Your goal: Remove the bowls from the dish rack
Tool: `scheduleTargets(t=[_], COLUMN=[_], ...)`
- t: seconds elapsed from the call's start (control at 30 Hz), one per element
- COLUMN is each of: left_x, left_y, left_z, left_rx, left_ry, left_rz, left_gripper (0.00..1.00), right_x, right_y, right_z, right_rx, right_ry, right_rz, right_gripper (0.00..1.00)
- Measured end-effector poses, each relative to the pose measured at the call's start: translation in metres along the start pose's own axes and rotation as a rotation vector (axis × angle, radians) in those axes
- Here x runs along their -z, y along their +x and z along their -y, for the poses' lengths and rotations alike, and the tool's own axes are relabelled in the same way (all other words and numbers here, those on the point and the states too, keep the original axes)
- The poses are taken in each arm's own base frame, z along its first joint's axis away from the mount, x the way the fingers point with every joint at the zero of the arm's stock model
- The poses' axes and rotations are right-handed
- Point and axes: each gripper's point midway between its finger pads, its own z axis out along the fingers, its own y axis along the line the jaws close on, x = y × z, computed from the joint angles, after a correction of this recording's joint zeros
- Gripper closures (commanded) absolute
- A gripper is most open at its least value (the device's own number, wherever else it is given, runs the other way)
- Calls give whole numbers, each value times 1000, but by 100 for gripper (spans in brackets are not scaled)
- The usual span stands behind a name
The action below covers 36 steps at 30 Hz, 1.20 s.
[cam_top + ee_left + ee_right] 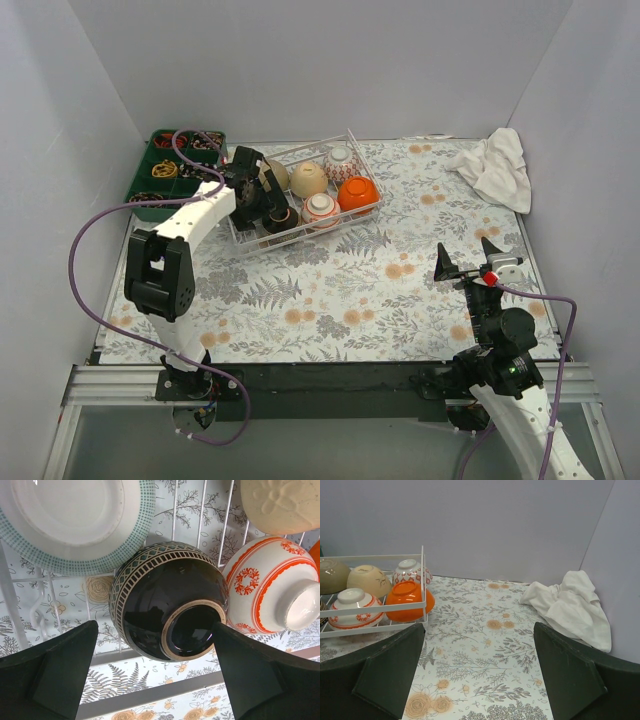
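The white wire dish rack (305, 147) stands at the back left of the table with several bowls in it. My left gripper (256, 197) is open and hangs over the rack's left end. In the left wrist view its fingers (55, 670) straddle the upturned dark brown bowl (165, 597), the right one close to its foot ring. Around it lie a pale green patterned bowl (75, 520), a red-patterned white bowl (262, 587) and a cream bowl (280, 502). The orange bowl (358, 193) and the olive-tan bowl (275, 175) are also in the rack. My right gripper (478, 262) is open and empty over the table's right side.
A green compartment tray (160, 178) of small items sits left of the rack. A crumpled white cloth (497, 165) lies at the back right, also in the right wrist view (575, 607). Grey walls close three sides. The floral table cover (350, 290) lies between rack and arms.
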Motion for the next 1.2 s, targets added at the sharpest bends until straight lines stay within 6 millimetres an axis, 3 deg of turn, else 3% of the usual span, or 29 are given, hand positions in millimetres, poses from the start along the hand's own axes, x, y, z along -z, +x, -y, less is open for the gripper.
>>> scheduleTargets(t=[0.53,0.77,1.2], left_x=[-2,2,12], left_y=[0,6,10], left_z=[4,19,30], left_rx=[43,43,26], left_ry=[53,103,111], left_rz=[-22,-38,-36], left_gripper=[4,7,21], right_x=[0,0,0], right_y=[0,0,0], right_z=[-2,-1,-1], right_rx=[-2,-2,-3], right_ry=[-6,-4,-2], right_rz=[0,0,-1], right_gripper=[1,1,1])
